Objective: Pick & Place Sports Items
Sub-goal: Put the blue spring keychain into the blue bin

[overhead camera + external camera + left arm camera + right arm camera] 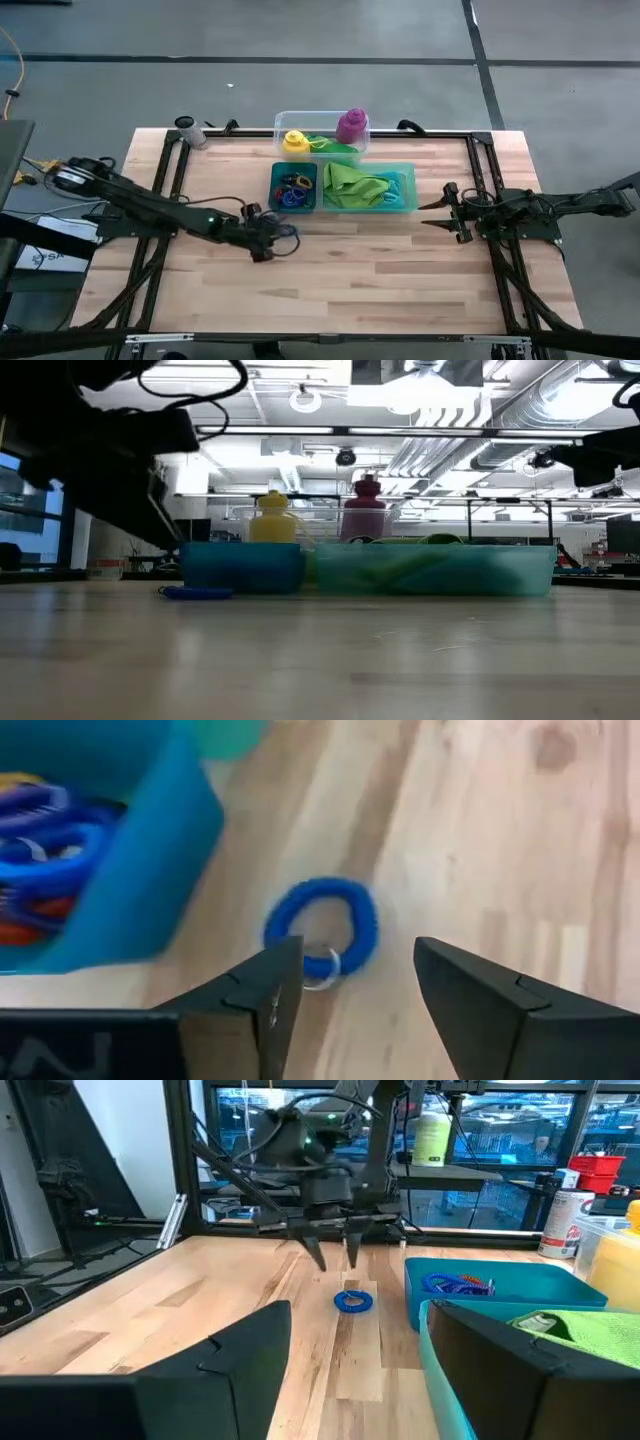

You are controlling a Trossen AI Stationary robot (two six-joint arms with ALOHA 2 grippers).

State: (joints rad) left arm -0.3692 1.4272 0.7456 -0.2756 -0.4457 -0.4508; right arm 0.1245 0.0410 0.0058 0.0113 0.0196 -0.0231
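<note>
one blue ring (322, 928) (coiled), flat on table (400, 290)

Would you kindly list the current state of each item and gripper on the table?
Blue ring: flat on the table, outside the tray, not held.
Left gripper: fingers open, above the blue ring.
Right gripper: fingers open, empty, right of the tray.
Teal tray: small compartment holds rings, large one holds green cloth.
Yellow bottle: upright in clear tub.
Purple bottle: upright in tub.
</note>
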